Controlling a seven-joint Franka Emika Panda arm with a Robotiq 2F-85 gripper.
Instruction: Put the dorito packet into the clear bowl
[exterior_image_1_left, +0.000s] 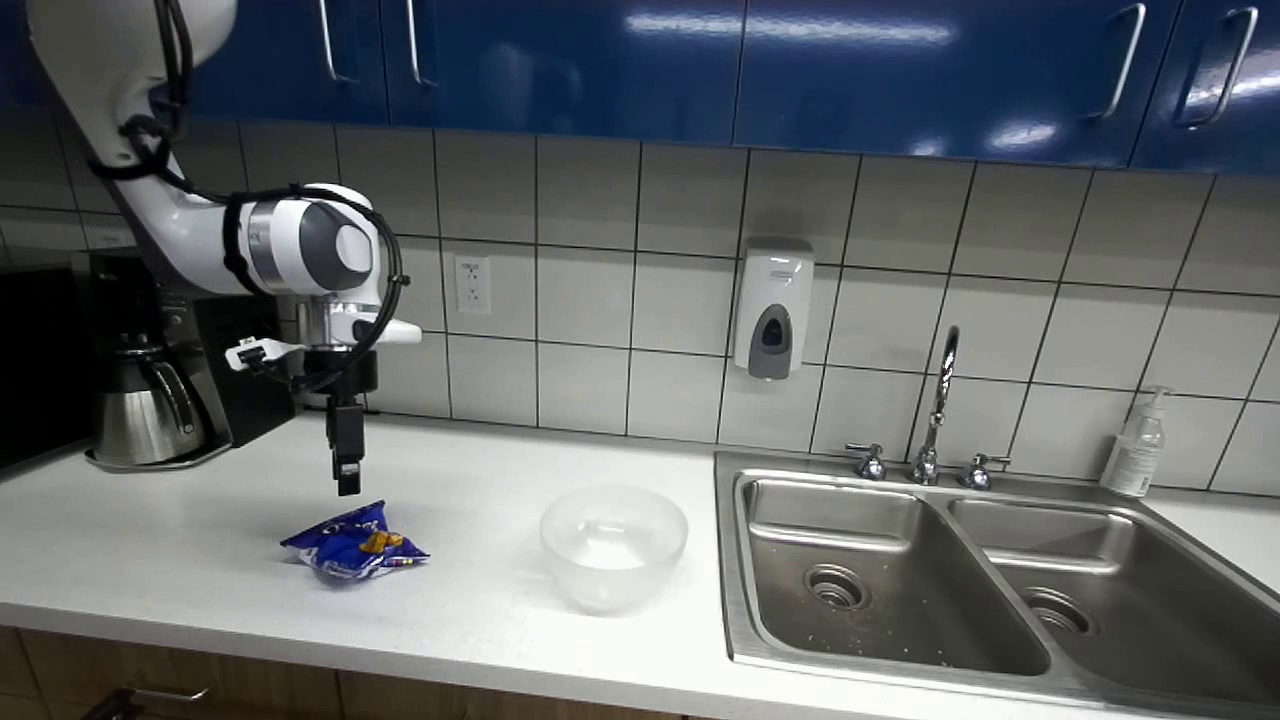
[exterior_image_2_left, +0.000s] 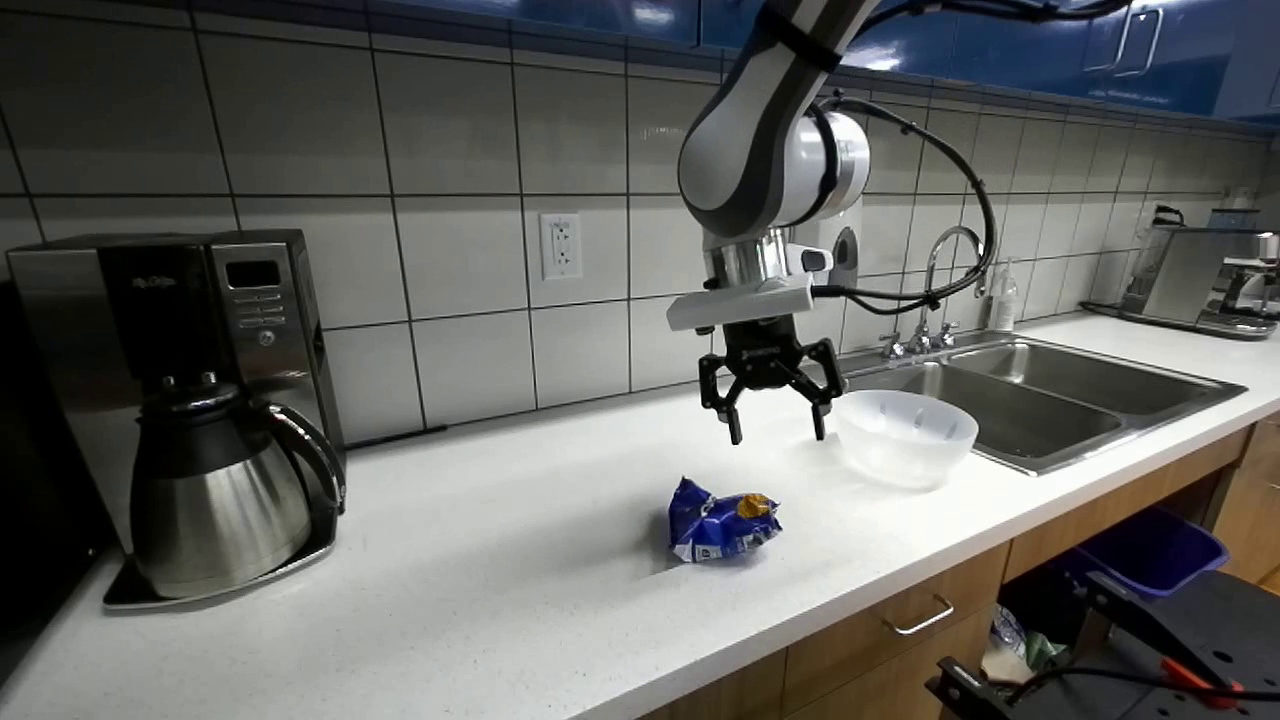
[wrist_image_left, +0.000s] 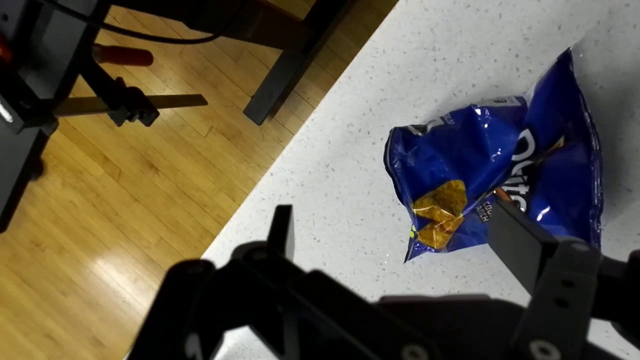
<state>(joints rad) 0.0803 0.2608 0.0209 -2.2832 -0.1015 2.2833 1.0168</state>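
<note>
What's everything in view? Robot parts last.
Counter: 1, white, along wall
Packet: 1, blue, on counter
Sink: 1, steel, in counter
Bowl: 1, translucent, near sink
Tap: 1, chrome, behind sink
Bottle: 1, clear, behind sink
Dispenser: 1, white, wall
Outlet: 1+, white, wall
Brewer: 1, dark, counter
Carafe: 1, steel, in brewer
Appliance: 1, silver, beyond sink
Cabinets: several, blue, overhead
Drawers: several, brown, below counter
Bin: 1, purple, below counter
Floor: 1, brown, below
Stand: 1, dark, facing counter
Arm: 1, white-grey, overhead
Tool: 1, black, above counter

Blue Doritos packet (exterior_image_1_left: 352, 545), crumpled, glossy, lying on white counter (exterior_image_1_left: 480, 500), translucent bowl (exterior_image_1_left: 612, 585), round, open side up, standing apart from packet
</note>
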